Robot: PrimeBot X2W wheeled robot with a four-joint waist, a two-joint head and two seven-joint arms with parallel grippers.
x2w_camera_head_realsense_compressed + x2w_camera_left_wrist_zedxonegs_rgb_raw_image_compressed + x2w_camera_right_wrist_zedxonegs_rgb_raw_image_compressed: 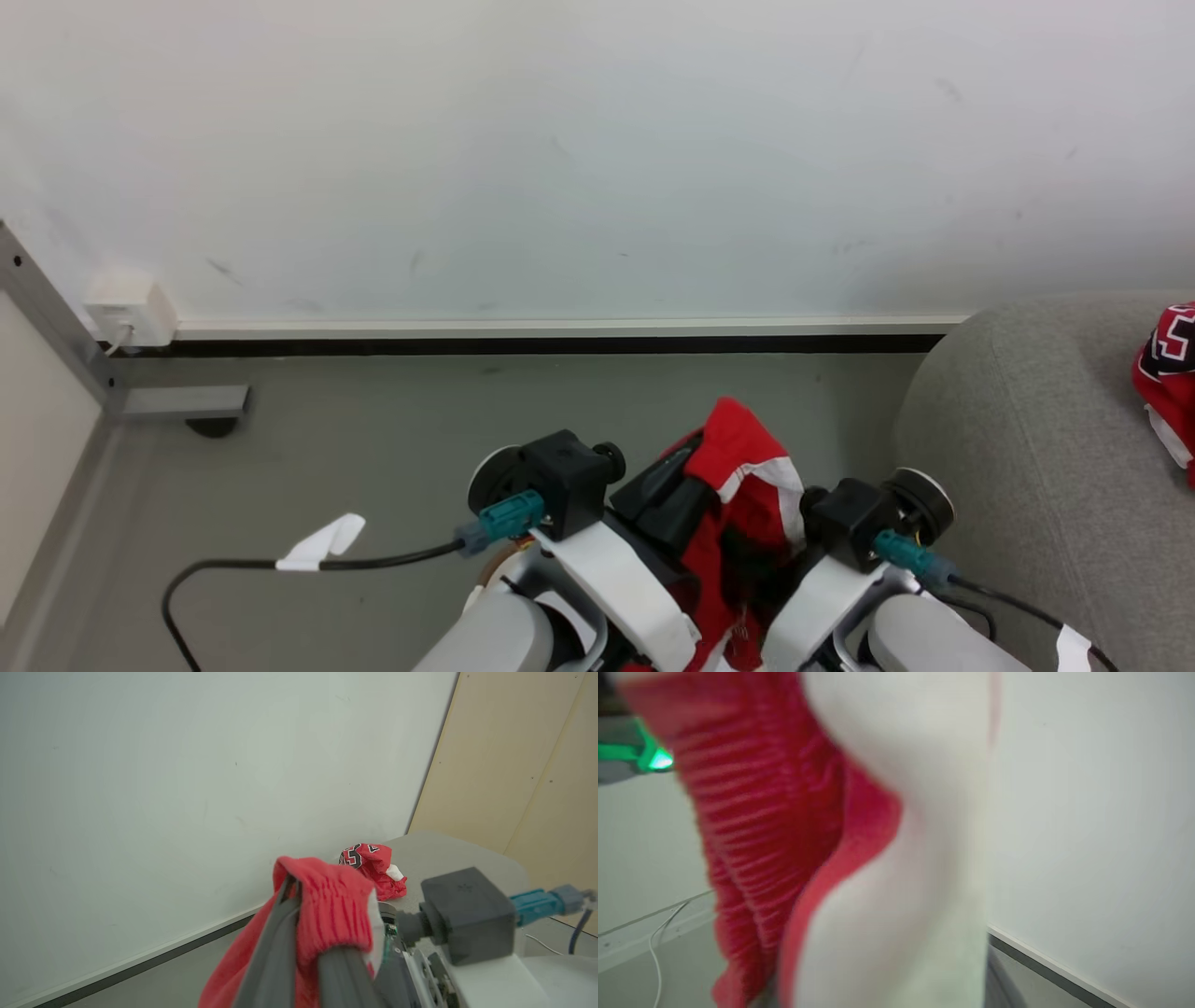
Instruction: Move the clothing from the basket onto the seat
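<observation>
Head view: white wall (560,140) behind the seat (1027,448), a grey upholstered sofa whose rounded end shows. Grey floor (373,448) extends from the seat's left side, with a dark skirting strip (523,344) at the wall foot. Both pale forearms stand left of the seat, near its rounded end, left forearm (616,579) farther from it than right forearm (822,597). Red shorts (747,476) with white trim hang between the two arms, just left of the seat and not touching it, above the floor. Red jersey (1167,373), with black-and-white numbers, lies crumpled on top of the seat, well apart from the shorts. Left gripper (672,481): in the left wrist view its two grey fingers (275,942) converge and pinch the ribbed red waistband, which folds over the tips; clamped onto the shorts. Right gripper (810,511): fingers hidden behind the cloth in the head view, and the right wrist view gives only blurred red ribbing and white trim close to the lens, so I cannot tell whether it is closed. A wall socket (131,313) sits far left of the seat, at skirting height. A black cable with a white tape tag (322,541) hangs in the air left of the arms.
</observation>
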